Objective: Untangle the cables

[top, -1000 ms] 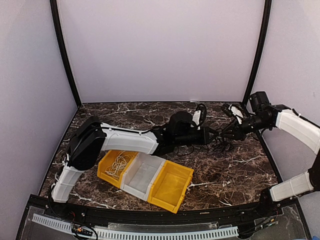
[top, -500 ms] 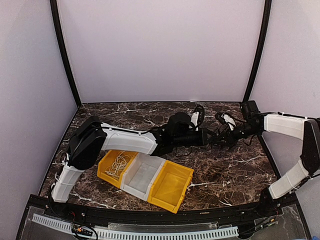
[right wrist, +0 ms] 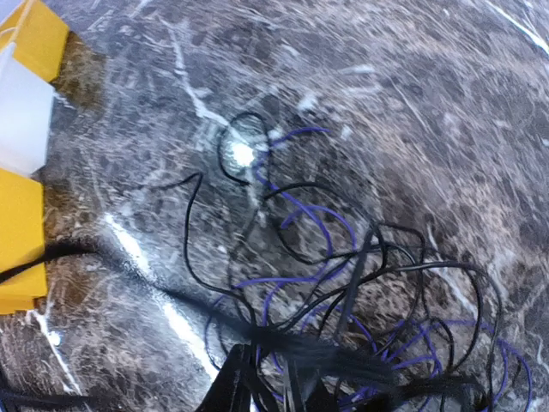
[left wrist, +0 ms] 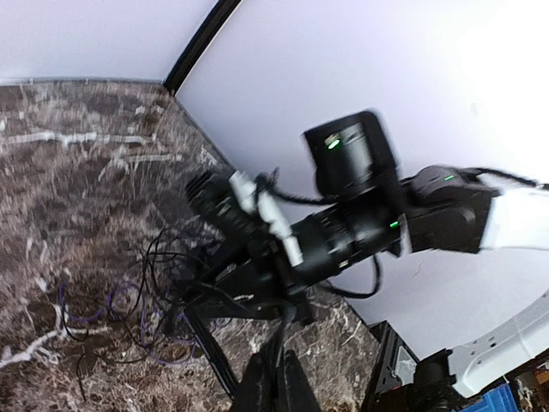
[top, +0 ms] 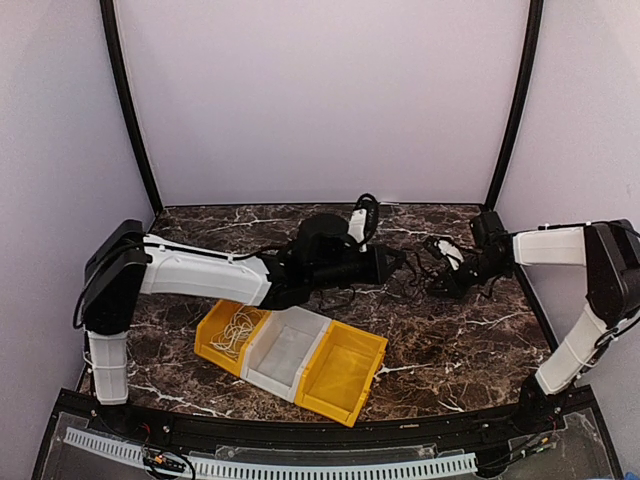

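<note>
A tangle of thin black and purple cables point(top: 418, 272) lies on the marble table between my two grippers. From the left, my left gripper point(top: 397, 262) reaches in; the left wrist view shows it point(left wrist: 276, 379) shut on a black cable point(left wrist: 285, 330) that runs up toward the right arm. More loops point(left wrist: 129, 313) lie to its left. At the tangle's right side is my right gripper point(top: 437, 280). Its fingers point(right wrist: 270, 384) are closed among blurred strands of the cables point(right wrist: 343, 275). A white cable point(top: 238, 326) lies coiled in the left yellow bin.
Three bins stand in a row near the front: a yellow bin point(top: 215, 343), a white bin point(top: 285, 350) and a yellow bin point(top: 345, 372). Two yellow bins point(right wrist: 21, 215) show at the left edge of the right wrist view. Black posts point(top: 510, 110) stand at the back corners.
The left arm has drawn back to the left with its cable. The right arm has stretched leftward after it, and its gripper opened briefly and closed again. The tangle shifted left.
</note>
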Robot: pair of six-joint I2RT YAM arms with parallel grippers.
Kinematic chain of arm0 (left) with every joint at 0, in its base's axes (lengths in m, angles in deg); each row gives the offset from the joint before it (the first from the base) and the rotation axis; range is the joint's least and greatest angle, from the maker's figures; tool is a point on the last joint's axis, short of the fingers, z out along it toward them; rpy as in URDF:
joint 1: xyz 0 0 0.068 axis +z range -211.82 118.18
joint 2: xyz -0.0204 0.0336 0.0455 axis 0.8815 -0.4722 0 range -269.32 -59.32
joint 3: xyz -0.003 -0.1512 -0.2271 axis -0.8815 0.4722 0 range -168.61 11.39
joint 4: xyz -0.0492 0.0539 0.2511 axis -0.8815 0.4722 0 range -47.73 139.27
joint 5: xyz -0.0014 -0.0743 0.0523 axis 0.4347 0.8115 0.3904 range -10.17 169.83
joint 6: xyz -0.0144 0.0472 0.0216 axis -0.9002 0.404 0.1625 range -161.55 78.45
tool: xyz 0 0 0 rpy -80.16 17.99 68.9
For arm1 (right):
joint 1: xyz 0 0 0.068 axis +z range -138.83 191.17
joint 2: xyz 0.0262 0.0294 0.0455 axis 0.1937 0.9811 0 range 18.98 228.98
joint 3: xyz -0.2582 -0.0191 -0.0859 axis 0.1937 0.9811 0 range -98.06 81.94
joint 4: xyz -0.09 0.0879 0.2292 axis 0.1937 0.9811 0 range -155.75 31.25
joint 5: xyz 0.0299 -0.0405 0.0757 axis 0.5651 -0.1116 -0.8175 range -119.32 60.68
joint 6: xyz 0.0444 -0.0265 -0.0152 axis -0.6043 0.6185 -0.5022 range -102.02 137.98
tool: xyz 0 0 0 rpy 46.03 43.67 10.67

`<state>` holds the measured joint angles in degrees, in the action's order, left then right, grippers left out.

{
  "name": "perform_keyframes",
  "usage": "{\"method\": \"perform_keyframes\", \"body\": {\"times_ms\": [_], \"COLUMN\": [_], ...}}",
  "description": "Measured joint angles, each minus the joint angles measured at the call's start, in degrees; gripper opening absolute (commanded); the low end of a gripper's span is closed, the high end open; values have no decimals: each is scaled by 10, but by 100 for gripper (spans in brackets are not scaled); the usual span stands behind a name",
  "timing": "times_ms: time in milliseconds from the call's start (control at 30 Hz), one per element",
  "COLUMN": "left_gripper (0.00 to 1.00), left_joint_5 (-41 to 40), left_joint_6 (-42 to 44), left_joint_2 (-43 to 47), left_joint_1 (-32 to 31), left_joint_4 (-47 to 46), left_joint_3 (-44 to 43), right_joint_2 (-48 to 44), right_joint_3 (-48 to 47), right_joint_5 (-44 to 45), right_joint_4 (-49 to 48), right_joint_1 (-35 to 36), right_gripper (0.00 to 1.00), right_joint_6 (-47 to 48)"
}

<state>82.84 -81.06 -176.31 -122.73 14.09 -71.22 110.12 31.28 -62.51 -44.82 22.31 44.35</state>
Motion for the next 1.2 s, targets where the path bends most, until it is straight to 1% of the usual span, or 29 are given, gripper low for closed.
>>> {"method": "perform_keyframes", "body": {"times_ms": [200,367,500,667,767,867,933,1100,1200], "left_gripper": [0,0,0,0,0,0,0,0,0], "left_joint_5": [-61,-129,-180,-221,-234,-235,-227,-184,-165], "left_joint_6": [58,111,154,197,217,228,235,255,256], "left_joint_2": [183,318,384,442,461,461,455,416,393], "left_joint_1": [-1,-1,-1,-1,-1,-1,-1,-1,-1], "left_joint_4": [-14,-19,2,46,74,89,102,120,120], "left_joint_3": [61,122,154,160,151,146,146,149,163], "right_joint_2": [41,51,51,57,57,46,16,-80,-114], "right_joint_3": [0,0,0,-1,-4,-9,-9,-22,-33], "right_joint_5": [50,66,73,78,77,73,70,43,20], "right_joint_4": [-1,1,1,2,9,19,30,52,65], "right_joint_1": [-28,-54,-64,-69,-69,-69,-69,-56,-32], "right_gripper": [16,15,15,16,19,21,27,55,66], "right_joint_6": [-9,-14,-16,-17,-15,-9,-1,37,59]}}
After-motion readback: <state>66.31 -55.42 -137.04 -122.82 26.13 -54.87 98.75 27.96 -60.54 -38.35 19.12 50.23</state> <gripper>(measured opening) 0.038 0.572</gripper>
